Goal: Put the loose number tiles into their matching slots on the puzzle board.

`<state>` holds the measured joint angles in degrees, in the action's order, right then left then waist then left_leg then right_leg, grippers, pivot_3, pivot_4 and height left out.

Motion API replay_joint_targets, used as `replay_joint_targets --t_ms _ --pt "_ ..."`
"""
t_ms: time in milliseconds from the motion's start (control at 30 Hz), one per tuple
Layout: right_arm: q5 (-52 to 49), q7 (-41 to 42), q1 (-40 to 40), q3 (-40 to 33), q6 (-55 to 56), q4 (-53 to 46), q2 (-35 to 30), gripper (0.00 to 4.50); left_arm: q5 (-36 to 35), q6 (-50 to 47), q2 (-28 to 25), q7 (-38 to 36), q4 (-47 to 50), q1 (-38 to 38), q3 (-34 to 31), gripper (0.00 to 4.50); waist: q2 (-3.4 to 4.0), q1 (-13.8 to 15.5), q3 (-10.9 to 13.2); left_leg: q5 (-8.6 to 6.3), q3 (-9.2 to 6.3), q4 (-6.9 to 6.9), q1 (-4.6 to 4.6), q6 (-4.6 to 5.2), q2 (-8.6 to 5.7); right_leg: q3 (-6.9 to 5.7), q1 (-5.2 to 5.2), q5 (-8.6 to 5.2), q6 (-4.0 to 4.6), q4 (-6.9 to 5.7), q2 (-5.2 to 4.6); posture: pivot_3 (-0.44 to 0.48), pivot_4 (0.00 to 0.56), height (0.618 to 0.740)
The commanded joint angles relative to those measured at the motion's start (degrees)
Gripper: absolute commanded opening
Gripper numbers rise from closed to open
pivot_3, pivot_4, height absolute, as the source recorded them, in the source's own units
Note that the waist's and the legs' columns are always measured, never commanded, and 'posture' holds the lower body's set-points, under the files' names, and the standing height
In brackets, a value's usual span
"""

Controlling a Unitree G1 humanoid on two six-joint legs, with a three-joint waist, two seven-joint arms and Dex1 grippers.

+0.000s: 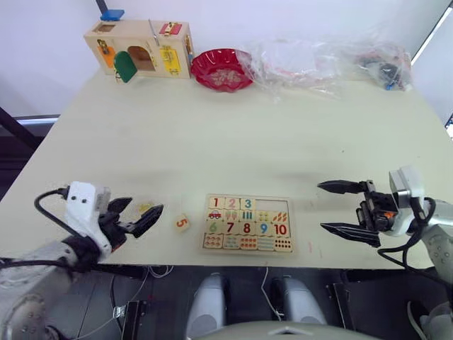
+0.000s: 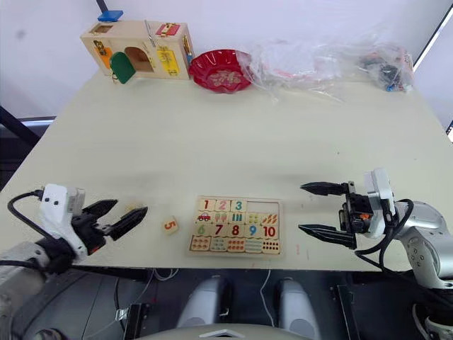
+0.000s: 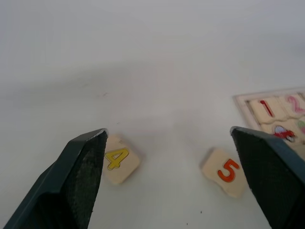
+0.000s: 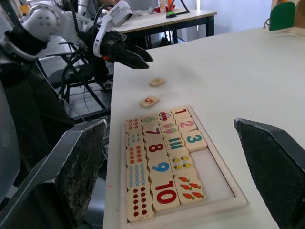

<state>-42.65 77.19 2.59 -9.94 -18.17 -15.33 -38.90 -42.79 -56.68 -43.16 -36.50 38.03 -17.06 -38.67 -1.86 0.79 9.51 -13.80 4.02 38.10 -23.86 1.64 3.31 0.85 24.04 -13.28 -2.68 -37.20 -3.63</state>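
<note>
Tiles 4 (image 3: 117,159) and 5 (image 3: 227,171) lie loose on the surface, lower left of the board (image 1: 249,224). Thin, light, stiff wood: pinch opposite edges. Both grippers, left (image 1: 139,216) and right (image 1: 341,208), have jaws open, empty.

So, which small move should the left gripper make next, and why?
Probably lower the open left gripper onto the 4 tile and close on it. That tile lies loose on the table by one finger, the 5 tile lies farther toward the board, and the board's top row has empty slots after 3.
</note>
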Motion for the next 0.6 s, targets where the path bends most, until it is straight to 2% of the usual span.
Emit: replay_joint_targets --t_ms 33,133,233,333,500,600 --pt "-0.54 -1.11 -0.62 -0.85 1.2 -2.65 0.46 4.5 2.18 10.6 -6.29 -14.96 -9.44 0.15 0.51 4.36 0.21 -0.02 0.1 0.0 0.05 -0.07 0.0 0.0 -0.02 -0.14 0.02 0.0 0.0 0.06 -0.18 0.0 0.15 0.74" --pt "-0.44 -2.03 -1.67 -0.97 1.76 -3.53 1.01 4.5 5.66 20.32 -12.87 -27.7 -20.86 2.82 4.13 4.36 0.24 -0.01 0.13 0.0 0.15 -0.33 -0.03 0.01 -0.04 -0.55 0.06 0.01 0.01 0.31 -0.49 0.0 0.15 0.74" --pt "-0.37 -3.05 -2.4 -0.99 2.27 -4.2 1.5 4.5 7.73 28.03 -16.84 -37.87 -28.77 6.0 8.02 4.36 0.24 -0.02 0.13 0.01 0.29 -0.72 -0.07 0.02 -0.08 -0.91 0.21 0.01 0.02 0.47 -0.48 0.0 0.15 0.74" --pt "-0.14 -3.99 -3.72 -0.96 3.14 -5.12 2.18 4.5 11.37 36.73 -20.48 -48.28 -39.35 12.57 14.79 4.36 0.28 0.01 0.15 0.16 0.3 -0.86 -0.19 0.27 -0.08 -0.99 0.27 -0.06 0.11 0.51 -0.45 0.0 0.15 0.74" --pt "0.13 -5.16 -4.7 -0.77 3.85 -5.94 2.8 4.5 16.42 49.17 -22.27 -55.41 -51.84 20.53 22.86 4.36 0.34 -0.18 0.2 0.17 0.38 -0.85 -0.24 0.28 -0.17 -1.1 0.29 -0.07 0.11 0.49 -0.32 0.0 0.15 0.74" --pt "0.11 -5.59 -6.25 -1.15 4.39 -6.87 2.89 4.5 15.97 56.67 -25.8 -56.0 -59.83 25.56 31.95 4.36 0.32 -0.07 0.2 0.17 0.57 -0.75 -0.24 0.28 -0.12 -1.11 0.27 -0.07 0.1 0.42 -0.19 0.0 0.15 0.74"
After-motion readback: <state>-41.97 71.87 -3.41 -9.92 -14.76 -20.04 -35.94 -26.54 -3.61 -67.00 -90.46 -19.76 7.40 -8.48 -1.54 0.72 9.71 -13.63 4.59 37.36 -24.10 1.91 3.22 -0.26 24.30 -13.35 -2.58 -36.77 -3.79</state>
